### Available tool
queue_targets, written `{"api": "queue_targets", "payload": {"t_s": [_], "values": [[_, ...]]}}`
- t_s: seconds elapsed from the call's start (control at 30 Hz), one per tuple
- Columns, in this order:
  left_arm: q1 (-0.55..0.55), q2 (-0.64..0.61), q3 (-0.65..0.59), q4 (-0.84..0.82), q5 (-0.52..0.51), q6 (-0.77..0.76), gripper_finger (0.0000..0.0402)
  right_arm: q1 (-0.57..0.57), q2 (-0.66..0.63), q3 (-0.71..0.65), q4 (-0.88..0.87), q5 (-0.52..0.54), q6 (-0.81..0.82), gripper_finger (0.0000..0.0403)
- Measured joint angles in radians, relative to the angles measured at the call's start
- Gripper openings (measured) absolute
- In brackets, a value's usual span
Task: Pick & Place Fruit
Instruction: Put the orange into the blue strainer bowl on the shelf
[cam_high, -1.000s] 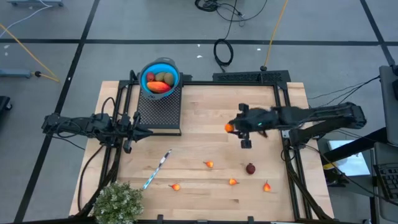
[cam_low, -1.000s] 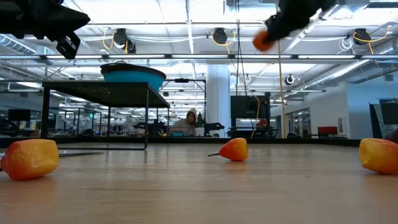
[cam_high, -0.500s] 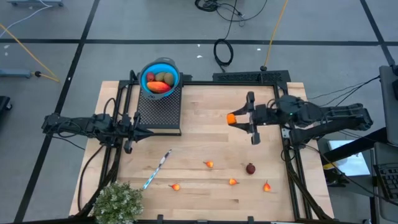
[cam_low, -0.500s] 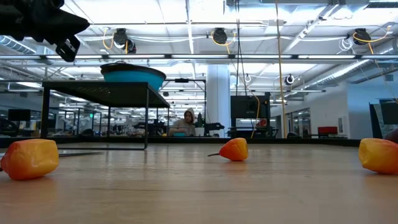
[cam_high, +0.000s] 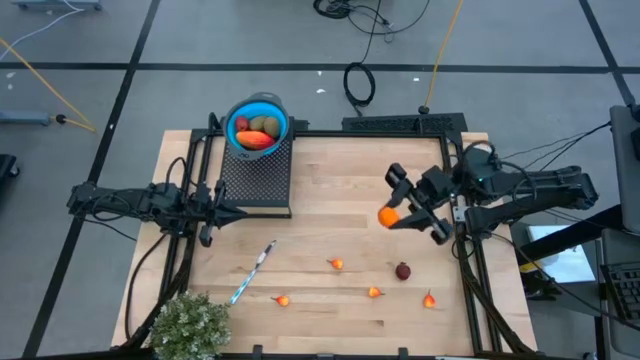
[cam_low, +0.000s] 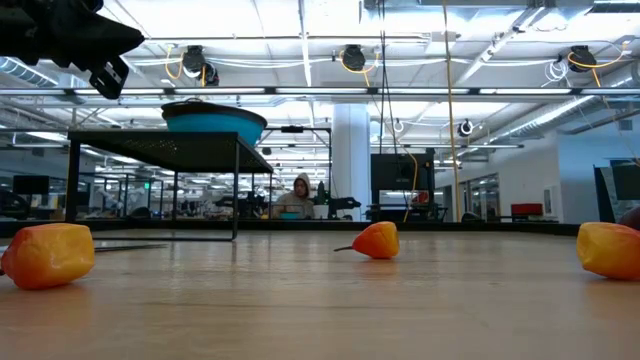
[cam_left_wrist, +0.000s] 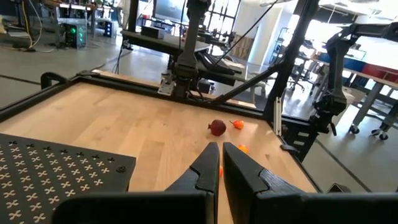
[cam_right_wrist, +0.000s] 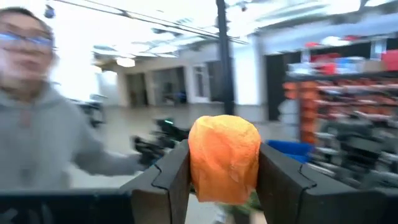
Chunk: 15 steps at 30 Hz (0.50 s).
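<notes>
One orange fruit (cam_high: 388, 216) sits clamped in the right claw (cam_high: 392, 216), above the bench (cam_high: 330, 215). Carry it level to the blue bowl (cam_high: 258, 125), well off; left claw (cam_high: 222, 209) idles clenched, empty.

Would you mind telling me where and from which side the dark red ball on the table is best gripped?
Grip the dark red ball across its middle, coming straight down from above. It is round, so any pair of opposite sides serves, and it sits alone on bare wood, clear of the small orange pieces nearby. The right gripper is shut on an orange fruit, so it would have to be emptied first.
</notes>
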<state>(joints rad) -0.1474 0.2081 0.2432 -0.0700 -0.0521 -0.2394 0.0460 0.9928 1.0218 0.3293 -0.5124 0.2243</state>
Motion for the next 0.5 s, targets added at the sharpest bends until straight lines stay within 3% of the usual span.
{"api": "queue_targets", "payload": {"t_s": [0.23, 0.5], "values": [[0.0, 0.0, 0.0, 0.044, 0.0, -0.002, 0.0019, 0.001, 0.0, 0.0, 0.152, -0.151, 0.056, 0.0144], [0.0, 0.0, 0.0, 0.068, 0.0, -0.001, 0.0019, 0.002, -0.001, 0.0, 0.206, -0.2, 0.053, 0.0139]]}}
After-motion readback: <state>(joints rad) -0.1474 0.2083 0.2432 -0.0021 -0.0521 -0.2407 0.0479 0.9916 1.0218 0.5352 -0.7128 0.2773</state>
